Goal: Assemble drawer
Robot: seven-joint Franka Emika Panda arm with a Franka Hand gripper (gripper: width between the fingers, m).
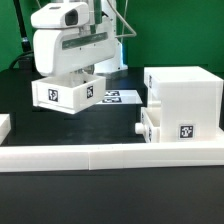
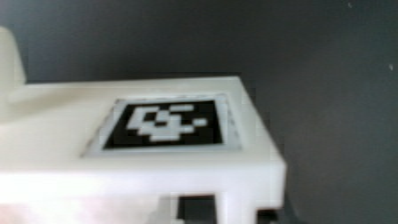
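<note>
The white Franka arm (image 1: 66, 35) is reaching down from above at the exterior view's left, its bulky wrist housing pointing toward the desk. Its two-finger tool (image 1: 68, 76) is holding a tagged part above the table, so its fingers are hidden and their spread cannot be told.

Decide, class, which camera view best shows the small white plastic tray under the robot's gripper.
The exterior view: it shows the small white plastic tray whole, lifted off the table, with the gripper at its top and two tags visible. The wrist view shows only one tagged face of it, close and blurred.
</note>
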